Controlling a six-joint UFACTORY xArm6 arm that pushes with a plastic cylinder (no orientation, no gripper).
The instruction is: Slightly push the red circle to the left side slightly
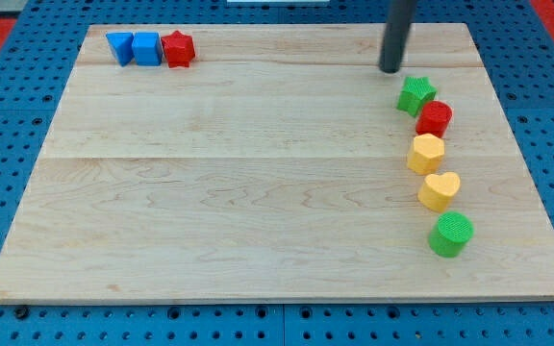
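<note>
The setting was a robotics lab or test bench, not a home or shop. A pale wooden board, made of joined planks, lay flat on a blue perforated metal base with a regular grid of round mounting holes. A patch of red and black showed at the view's top corners. Small plastic blocks in 4 plain colours sat on the board, and a straight dark rod came down from above.
</note>
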